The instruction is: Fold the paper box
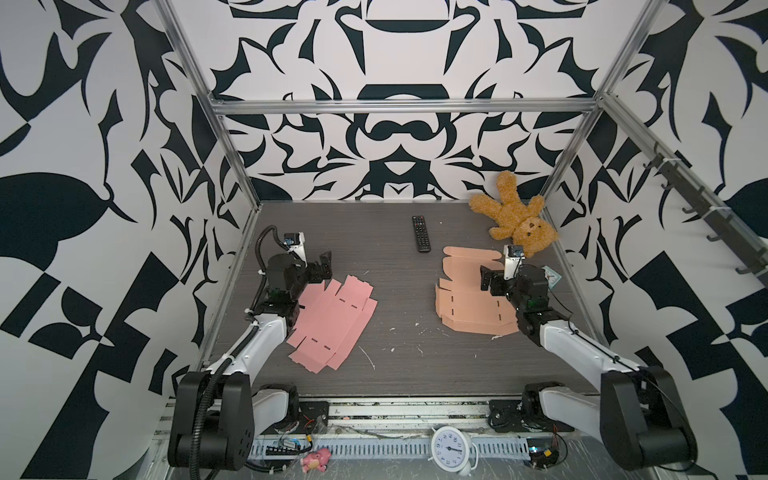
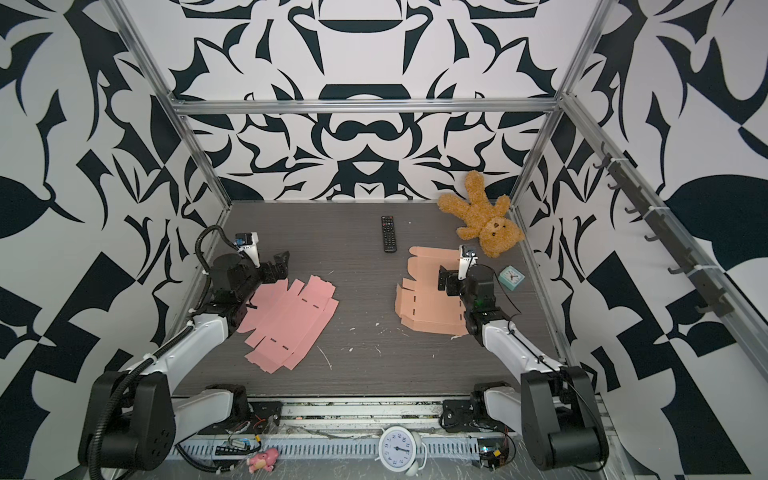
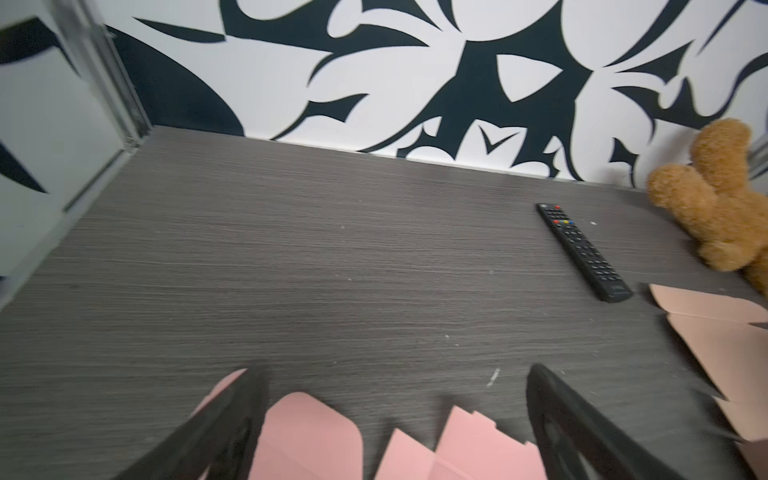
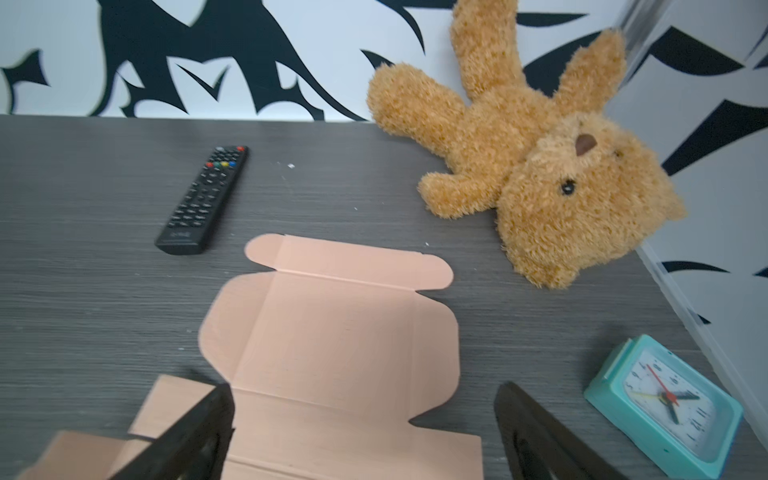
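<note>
Two unfolded box blanks are on the tabletop [image 1: 395,291], both lying flat.

The peach box blank [image 1: 465,307] sits directly under the right tool [image 1: 486,278]. In the right wrist view its lid panel and rounded tuck flap [image 4: 340,332] stretch out ahead of that tool. The flaps on its inner side look slightly lifted. I read the right tool [image 4: 365,388] as spread wide and empty, with one jaw over the blank and the other over bare tabletop. I cannot tell whether either jaw touches the card.

The pink box blank [image 1: 332,324] lies under and behind the left tool [image 1: 325,264]. Only its far flaps [image 3: 311,436] reach up between the jaws. The left tool [image 3: 395,374] is likewise fully spread and grips nothing. The two blanks are well apart, with clear tabletop between the tools.

A black remote control [image 1: 421,233] lies ahead of the right tool, toward its inner side and just beyond the peach flap. A brown teddy bear [image 1: 517,220] lies ahead of it on the outer side, against the back wall. A teal alarm clock [image 4: 665,403] stands just beside the right tool's outer jaw.

Behind both tools, on the front rail, are a white round clock [image 1: 449,449] and a small pink toy [image 1: 316,458].
</note>
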